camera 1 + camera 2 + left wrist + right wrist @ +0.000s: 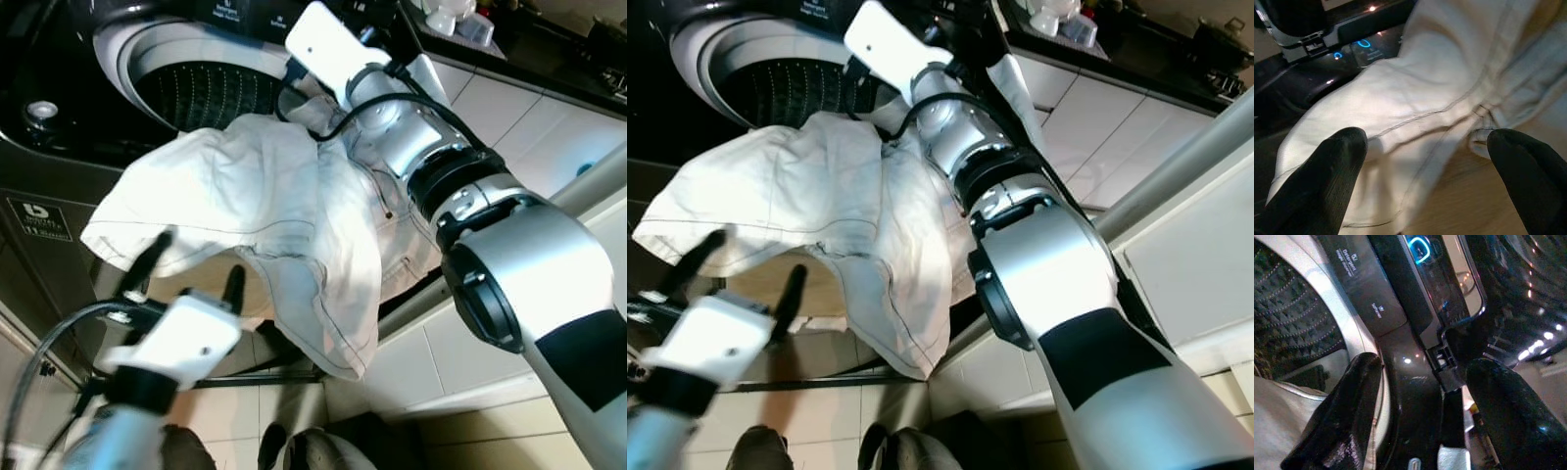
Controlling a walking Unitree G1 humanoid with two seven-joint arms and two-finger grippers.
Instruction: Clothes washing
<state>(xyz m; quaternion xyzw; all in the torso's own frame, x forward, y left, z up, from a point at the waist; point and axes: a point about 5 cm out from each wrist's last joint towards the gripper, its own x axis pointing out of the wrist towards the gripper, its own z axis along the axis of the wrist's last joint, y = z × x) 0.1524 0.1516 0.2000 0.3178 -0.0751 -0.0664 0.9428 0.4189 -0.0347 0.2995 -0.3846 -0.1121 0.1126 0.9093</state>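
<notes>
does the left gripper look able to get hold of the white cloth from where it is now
Probably yes. The left gripper is open just below the hanging white cloth, with nothing between its fingers and the fabric; the right arm lies higher up, against the cloth.

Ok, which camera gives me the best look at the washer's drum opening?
The left eye view: the drum opening shows well there, its near edge under the white garment. The right eye view shows it about as fully; the right wrist view shows a large part of it, close up.

"Detergent" and "Softener" on washer dispenser panel (pixel 1364 286); number "11" on front sticker (pixel 39 219), rest illegible.
</notes>
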